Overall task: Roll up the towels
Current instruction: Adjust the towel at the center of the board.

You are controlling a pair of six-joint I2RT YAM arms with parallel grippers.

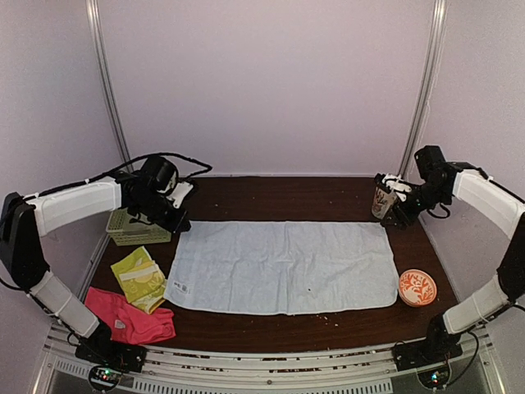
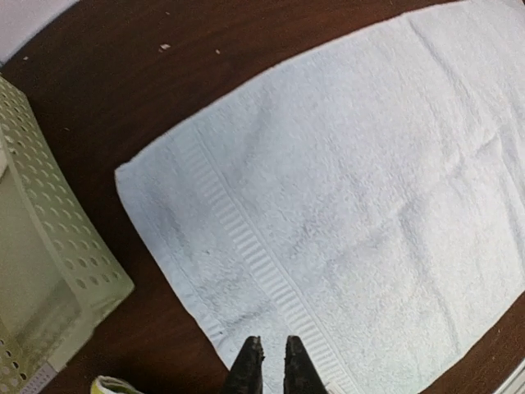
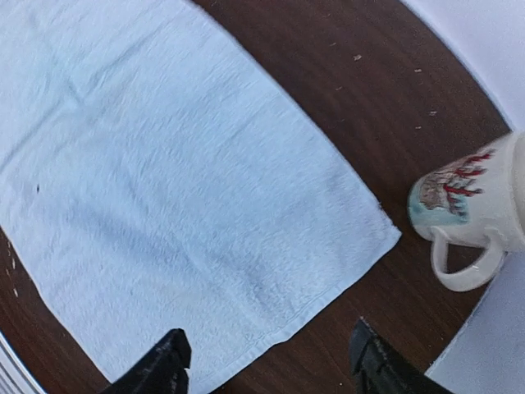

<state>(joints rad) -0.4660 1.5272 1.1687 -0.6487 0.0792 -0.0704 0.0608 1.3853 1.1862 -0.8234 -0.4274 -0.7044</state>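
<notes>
A pale blue towel (image 1: 283, 267) lies spread flat across the middle of the dark table. A yellow-green patterned towel (image 1: 141, 277) and a hot-pink towel (image 1: 130, 318) lie crumpled at the front left. My left gripper (image 2: 271, 349) hovers over the blue towel's (image 2: 344, 189) left end near its ribbed band. Its jaws stand only a narrow gap apart, with nothing between them. My right gripper (image 3: 267, 357) stands wide open above the towel's (image 3: 164, 164) far right edge, holding nothing. In the top view the left gripper (image 1: 177, 218) and right gripper (image 1: 395, 210) flank the towel's far corners.
A pale green slotted basket (image 1: 135, 228) stands at the back left, close beside the left gripper. A printed mug (image 3: 476, 205) stands upright just past the towel's far right corner. An orange round disc (image 1: 417, 287) lies at the right.
</notes>
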